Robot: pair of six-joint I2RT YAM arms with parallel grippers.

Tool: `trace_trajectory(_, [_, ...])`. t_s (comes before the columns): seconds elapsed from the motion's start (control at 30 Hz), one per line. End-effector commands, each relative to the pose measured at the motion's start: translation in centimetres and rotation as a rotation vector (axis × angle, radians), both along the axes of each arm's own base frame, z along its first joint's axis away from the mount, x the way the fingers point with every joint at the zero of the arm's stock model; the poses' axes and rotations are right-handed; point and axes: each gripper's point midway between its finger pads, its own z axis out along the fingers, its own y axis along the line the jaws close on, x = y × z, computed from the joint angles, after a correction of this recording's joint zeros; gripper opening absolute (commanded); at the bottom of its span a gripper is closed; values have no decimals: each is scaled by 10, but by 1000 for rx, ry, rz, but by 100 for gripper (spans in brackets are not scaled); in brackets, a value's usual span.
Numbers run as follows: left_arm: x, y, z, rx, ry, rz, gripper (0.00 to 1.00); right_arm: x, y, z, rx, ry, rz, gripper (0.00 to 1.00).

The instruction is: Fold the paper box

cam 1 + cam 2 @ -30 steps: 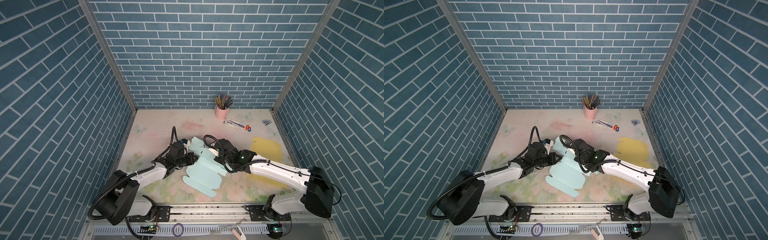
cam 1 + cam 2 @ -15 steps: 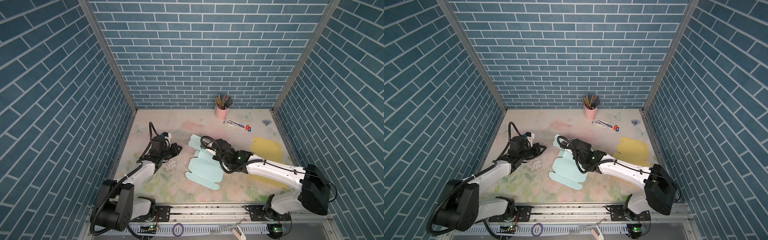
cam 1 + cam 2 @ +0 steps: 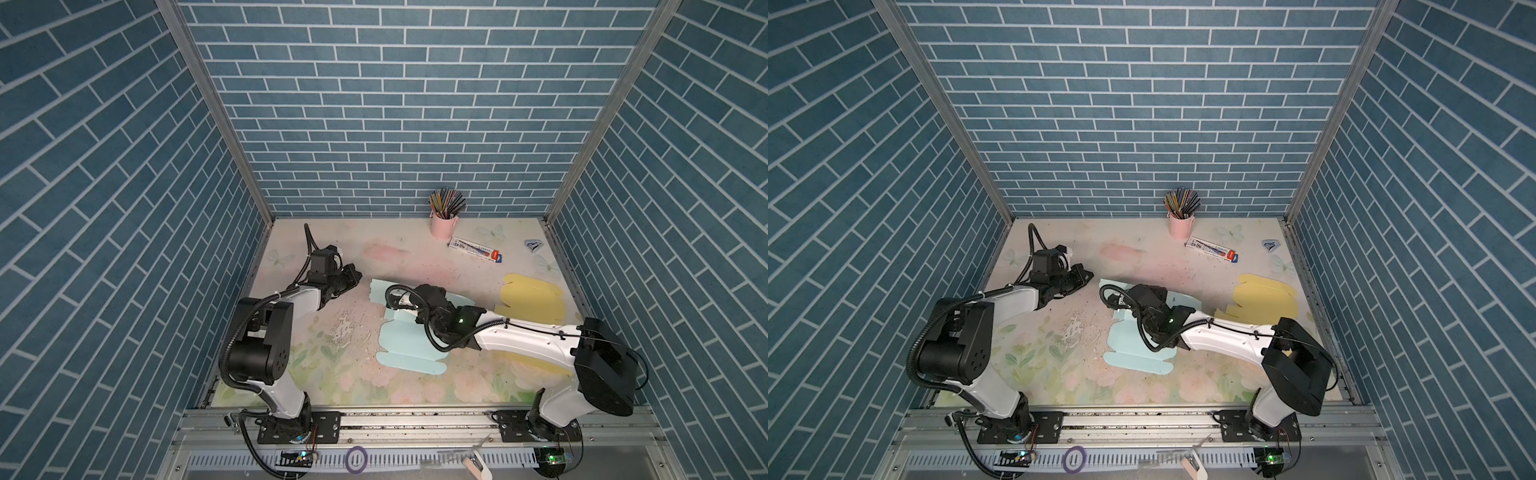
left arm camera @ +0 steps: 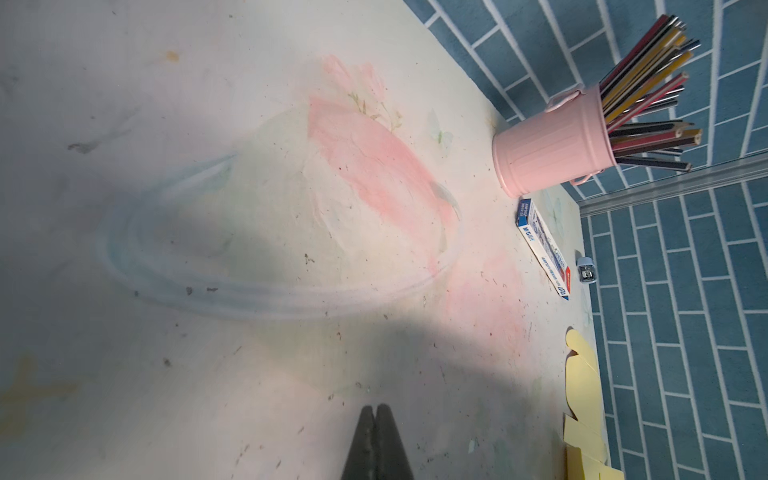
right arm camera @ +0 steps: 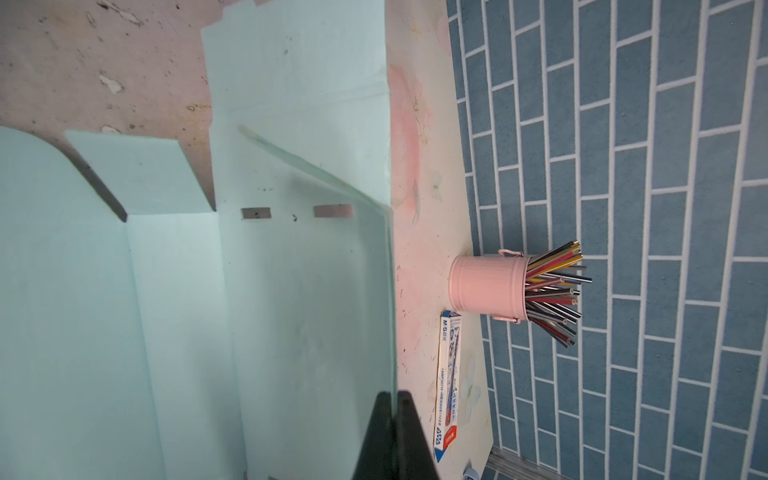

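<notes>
We've got the paper box [image 3: 405,347] lying opened out mid-tabletop [image 3: 415,259], one flap at its far side standing up. The right pincer [image 5: 392,395] is right there at the far side, clamped tight on that flap's edge. The left pincer [image 4: 376,409] is pressed closed and empty, over bare surface far-left, just off the box's left end.

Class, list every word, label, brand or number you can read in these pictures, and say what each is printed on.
"M&G": on the blue end of the long white carton, in both wrist views.
Smaller print along that carton and on its red end: too blurred to read.
No text visible on the light blue paper box, yellow sheet or pink pencil cup.
</notes>
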Motion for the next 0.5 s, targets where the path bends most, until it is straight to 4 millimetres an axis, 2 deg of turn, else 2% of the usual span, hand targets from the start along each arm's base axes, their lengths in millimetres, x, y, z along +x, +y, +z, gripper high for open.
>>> trace_trajectory(0.0, [17, -6, 14, -9, -75, -28, 0, 7, 11, 14, -15, -77, 36, 0])
trace_trajectory(0.17, [8, -29, -5, -64, -42, -97, 0, 9, 20, 8, -21, -87, 72, 0])
trace_trajectory(0.33, [-11, -53, -5, -103, -50, -176, 0, 12, 26, 3, -33, -103, 88, 0])
trace_trajectory(0.47, [-27, -60, -5, -114, -44, -208, 0, 13, 28, -3, -52, -115, 102, 0])
